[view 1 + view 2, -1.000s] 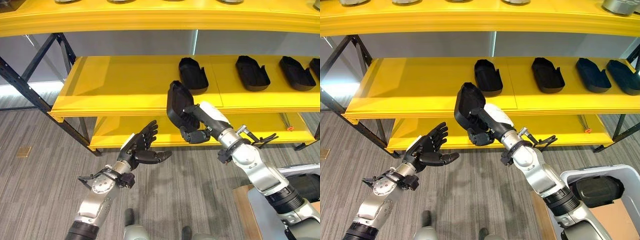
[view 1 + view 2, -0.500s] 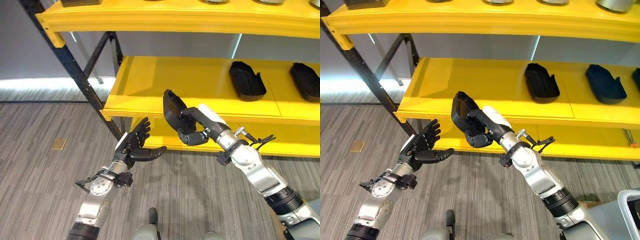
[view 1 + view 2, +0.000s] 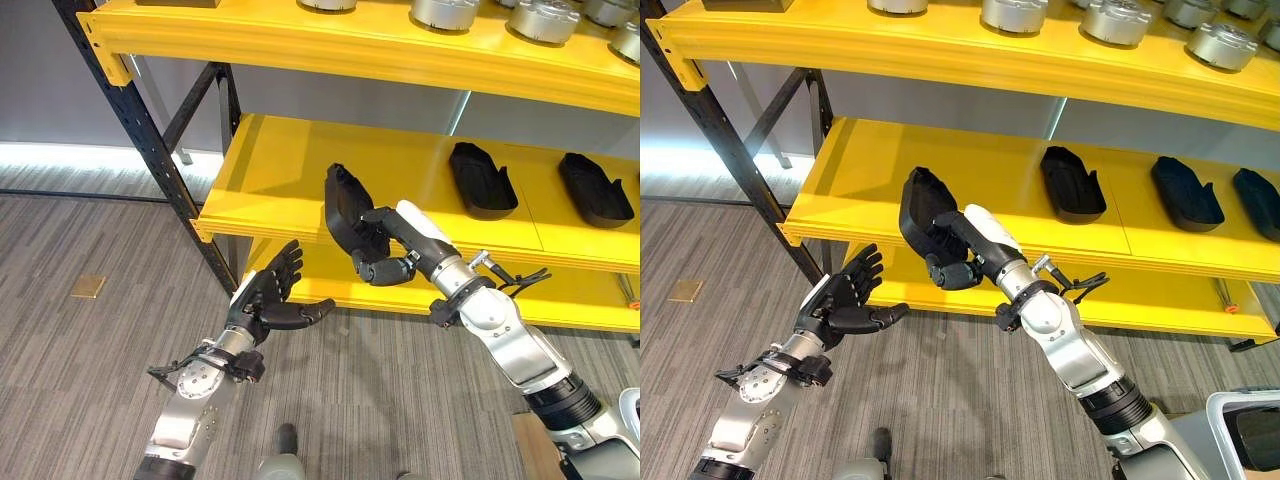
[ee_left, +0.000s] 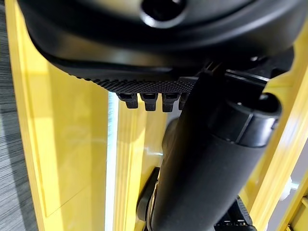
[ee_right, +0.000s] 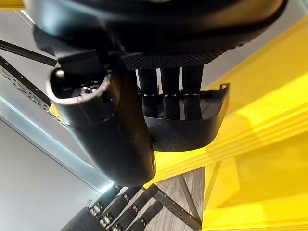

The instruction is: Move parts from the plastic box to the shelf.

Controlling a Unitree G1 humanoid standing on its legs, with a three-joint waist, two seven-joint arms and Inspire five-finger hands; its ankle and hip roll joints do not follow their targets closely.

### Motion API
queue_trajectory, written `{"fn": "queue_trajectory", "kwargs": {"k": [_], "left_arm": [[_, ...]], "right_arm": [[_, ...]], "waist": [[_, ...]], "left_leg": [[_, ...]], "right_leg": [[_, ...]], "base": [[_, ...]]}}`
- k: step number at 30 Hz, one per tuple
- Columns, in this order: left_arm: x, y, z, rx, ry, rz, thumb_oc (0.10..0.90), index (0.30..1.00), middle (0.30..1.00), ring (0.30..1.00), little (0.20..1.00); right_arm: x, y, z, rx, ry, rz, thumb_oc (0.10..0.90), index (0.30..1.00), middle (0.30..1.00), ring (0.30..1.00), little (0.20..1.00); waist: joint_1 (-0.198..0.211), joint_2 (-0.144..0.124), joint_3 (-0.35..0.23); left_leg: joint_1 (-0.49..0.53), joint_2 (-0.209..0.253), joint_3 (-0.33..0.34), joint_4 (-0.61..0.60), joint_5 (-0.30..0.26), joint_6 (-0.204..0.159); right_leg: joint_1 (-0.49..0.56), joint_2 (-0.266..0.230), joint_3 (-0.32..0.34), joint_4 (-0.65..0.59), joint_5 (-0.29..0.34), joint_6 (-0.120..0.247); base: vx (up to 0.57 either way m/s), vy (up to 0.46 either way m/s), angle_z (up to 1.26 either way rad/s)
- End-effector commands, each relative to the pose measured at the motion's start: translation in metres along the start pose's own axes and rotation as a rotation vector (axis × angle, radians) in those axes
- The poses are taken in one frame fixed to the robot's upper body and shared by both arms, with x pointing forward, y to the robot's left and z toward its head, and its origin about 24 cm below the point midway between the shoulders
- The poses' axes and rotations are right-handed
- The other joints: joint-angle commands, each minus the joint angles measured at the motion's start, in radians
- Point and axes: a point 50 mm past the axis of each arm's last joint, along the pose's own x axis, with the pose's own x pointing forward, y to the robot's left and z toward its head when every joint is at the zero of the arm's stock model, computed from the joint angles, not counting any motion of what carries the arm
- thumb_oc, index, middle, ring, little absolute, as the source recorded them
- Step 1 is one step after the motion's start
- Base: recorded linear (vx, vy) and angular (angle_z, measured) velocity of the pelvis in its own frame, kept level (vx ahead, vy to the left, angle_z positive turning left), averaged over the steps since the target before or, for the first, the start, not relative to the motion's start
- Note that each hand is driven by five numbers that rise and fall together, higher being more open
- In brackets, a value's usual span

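Two head cameras side by side looking down at the same yellow shelf (image 3: 300,170), wrist cameras very close along each robot hand, facing that shelf

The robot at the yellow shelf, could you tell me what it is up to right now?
Its right hand is gripping a black part and holding it at the front edge of the middle shelf, above a bare stretch to the left of the black parts already lying there. The part is in the air, not yet set down. The left hand hangs open below the shelf, holding nothing.
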Motion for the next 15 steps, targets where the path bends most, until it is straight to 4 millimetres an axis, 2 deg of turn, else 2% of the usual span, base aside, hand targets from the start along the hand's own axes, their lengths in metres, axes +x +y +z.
{"fn": "queue_trajectory", "kwargs": {"k": [1, 4, 8, 12, 14, 15], "left_arm": [[0.009, -0.014, 0.035, -0.074, -0.18, -0.1, 0.9, 1.0, 1.0, 1.0, 1.0], [0.009, -0.015, 0.034, -0.002, -0.17, -0.118, 0.9, 1.0, 1.0, 1.0, 1.0], [0.007, -0.016, 0.034, 0.006, -0.162, -0.128, 0.9, 1.0, 1.0, 1.0, 1.0], [0.002, -0.011, 0.033, -0.023, -0.156, -0.11, 0.9, 1.0, 1.0, 1.0, 1.0], [-0.002, -0.007, 0.033, -0.04, -0.155, -0.073, 0.9, 1.0, 1.0, 1.0, 1.0], [-0.001, -0.008, 0.033, -0.038, -0.152, -0.076, 0.9, 1.0, 1.0, 1.0, 1.0]], "right_arm": [[0.002, -0.046, 0.042, -0.083, -0.242, -0.228, 0.4, 0.3, 0.3, 0.3, 0.3], [0.004, -0.049, 0.042, -0.079, -0.241, -0.241, 0.4, 0.3, 0.3, 0.3, 0.3], [0.003, -0.047, 0.039, -0.07, -0.233, -0.26, 0.4, 0.3, 0.3, 0.3, 0.3], [0.007, -0.043, 0.043, -0.052, -0.251, -0.258, 0.4, 0.3, 0.3, 0.3, 0.3], [0.011, -0.038, 0.048, -0.039, -0.277, -0.237, 0.4, 0.3, 0.3, 0.3, 0.3], [0.012, -0.039, 0.049, -0.038, -0.271, -0.23, 0.4, 0.3, 0.3, 0.3, 0.3]], "waist": [[0.01, 0.032, -0.137], [0.016, 0.03, -0.143], [0.028, 0.028, -0.141], [0.053, 0.033, -0.138], [0.075, 0.039, -0.132], [0.07, 0.04, -0.129]], "left_leg": [[0.046, 0.057, -0.018, 0.026, -0.088, 0.003], [0.048, 0.04, -0.006, 0.028, -0.103, 0.018], [0.056, 0.012, 0.021, 0.027, -0.12, 0.038], [0.075, -0.005, 0.088, 0.01, -0.125, 0.039], [0.105, -0.013, 0.125, -0.001, -0.156, 0.034], [0.105, -0.025, 0.126, -0.004, -0.167, 0.045]], "right_leg": [[-0.052, -0.017, -0.024, 0.023, 0.033, 0.016], [-0.058, -0.032, -0.031, 0.018, 0.065, 0.024], [-0.079, -0.071, -0.071, 0.009, 0.143, 0.034], [-0.108, -0.098, -0.191, -0.004, 0.204, 0.046], [-0.129, -0.109, -0.275, 0.016, 0.228, 0.074], [-0.152, -0.066, -0.273, 0.023, 0.191, 0.063]], "base": [[0.02, 0.178, -0.18], [0.01, 0.158, -0.24], [-0.01, 0.156, -0.2], [-0.01, 0.153, -0.42], [0.02, 0.206, -0.89], [0.02, 0.168, -0.99]]}}
